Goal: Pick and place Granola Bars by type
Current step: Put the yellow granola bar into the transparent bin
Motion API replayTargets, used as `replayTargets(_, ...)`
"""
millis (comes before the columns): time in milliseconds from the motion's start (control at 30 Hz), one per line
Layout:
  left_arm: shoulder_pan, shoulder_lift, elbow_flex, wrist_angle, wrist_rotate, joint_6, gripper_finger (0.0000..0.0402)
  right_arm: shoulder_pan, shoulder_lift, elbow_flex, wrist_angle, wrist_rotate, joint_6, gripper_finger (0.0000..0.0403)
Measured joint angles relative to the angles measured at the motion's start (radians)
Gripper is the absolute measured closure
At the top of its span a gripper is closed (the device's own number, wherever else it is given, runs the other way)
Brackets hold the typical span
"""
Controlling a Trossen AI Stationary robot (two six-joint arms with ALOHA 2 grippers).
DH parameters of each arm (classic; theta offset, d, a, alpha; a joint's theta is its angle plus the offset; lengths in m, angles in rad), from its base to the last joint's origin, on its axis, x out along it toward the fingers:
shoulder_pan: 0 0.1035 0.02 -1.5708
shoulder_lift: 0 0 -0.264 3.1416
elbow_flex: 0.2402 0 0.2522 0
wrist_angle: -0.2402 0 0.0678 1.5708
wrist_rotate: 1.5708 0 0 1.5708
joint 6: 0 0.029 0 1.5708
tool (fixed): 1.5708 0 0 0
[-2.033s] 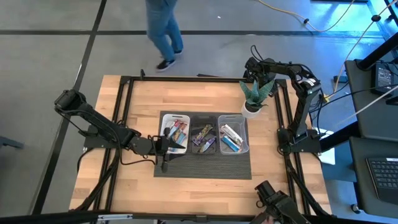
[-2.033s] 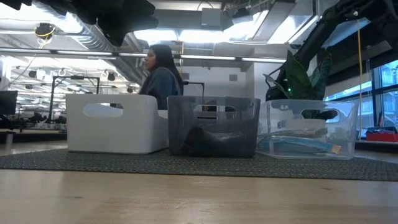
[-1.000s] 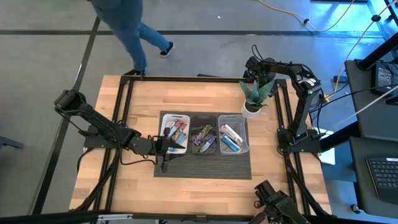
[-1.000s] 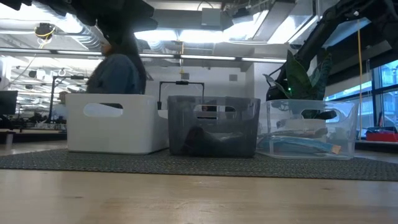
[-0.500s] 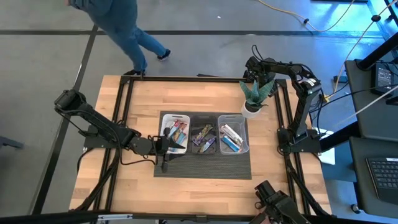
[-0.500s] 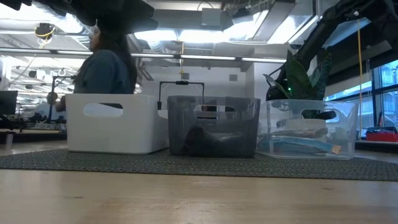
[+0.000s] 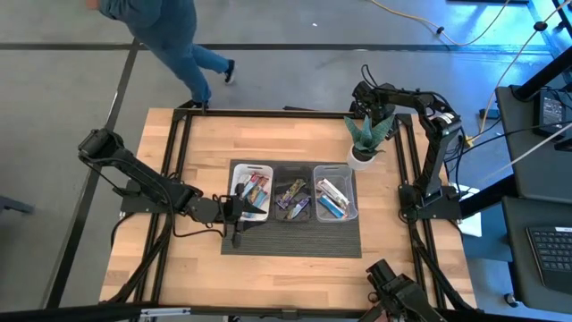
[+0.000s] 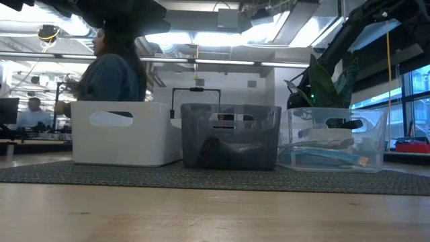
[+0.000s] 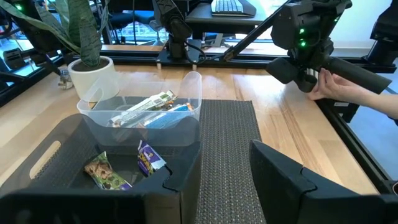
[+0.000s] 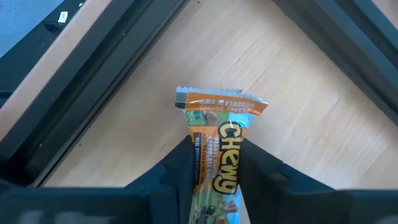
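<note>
Sorting looks well advanced: three trays sit side by side on the dark mat (image 7: 290, 237), and each holds wrapped bars. The white tray (image 7: 251, 170) carries dark multicolour bars, the black tray (image 7: 292, 169) a few purple-and-green ones (image 9: 148, 157), and the clear tray (image 7: 335, 168) silver and blue ones (image 9: 144, 107).

The right gripper (image 10: 216, 163) is at the far right corner of the table, beside the potted plant (image 7: 365, 136), and it pinches an orange-and-green Chewy granola bar (image 10: 219, 137) by its lower half — the free end sticks out over bare wood. Held down at the table like this, the bar is probably ready to be carried to a tray; none of the trays visibly holds this wrapper, so which one suits it is hard to judge.

The left gripper (image 7: 234, 210) waits raised at the near left edge of the white tray, its fingers (image 9: 292, 186) apart with nothing between them. A person (image 7: 170, 36) walks past beyond the far edge of the table — and a hand (image 9: 333, 87) shows near the frame.
</note>
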Motion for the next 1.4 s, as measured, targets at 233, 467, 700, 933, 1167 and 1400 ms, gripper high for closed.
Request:
replayTargets(233, 0.0, 0.0, 0.0, 0.0, 0.0, 0.0, 0.0274, 0.0, 0.0, 0.0, 0.0, 0.0, 0.0, 0.0296)
replayTargets(467, 0.0, 0.0, 0.0, 0.0, 0.0, 0.0, 0.0274, 0.0, 0.0, 0.0, 0.0, 0.001, 0.0, 0.0301)
replayTargets(700, 0.0, 0.0, 0.0, 0.0, 0.0, 0.0, 0.0274, 0.0, 0.0, 0.0, 0.0, 0.001, 0.0, 0.03)
replayTargets(933, 0.0, 0.0, 0.0, 0.0, 0.0, 0.0, 0.0274, 0.0, 0.0, -0.001, 0.0, 0.002, 0.0, 0.0298)
replayTargets(1167, 0.0, 0.0, 0.0, 0.0, 0.0, 0.0, 0.0274, 0.0, 0.0, -0.001, 0.005, 0.004, 0.0, 0.0296)
replayTargets(1400, 0.0, 0.0, 0.0, 0.0, 0.0, 0.0, 0.0274, 0.0, 0.0, -0.001, 0.009, 0.004, 0.0, 0.0295)
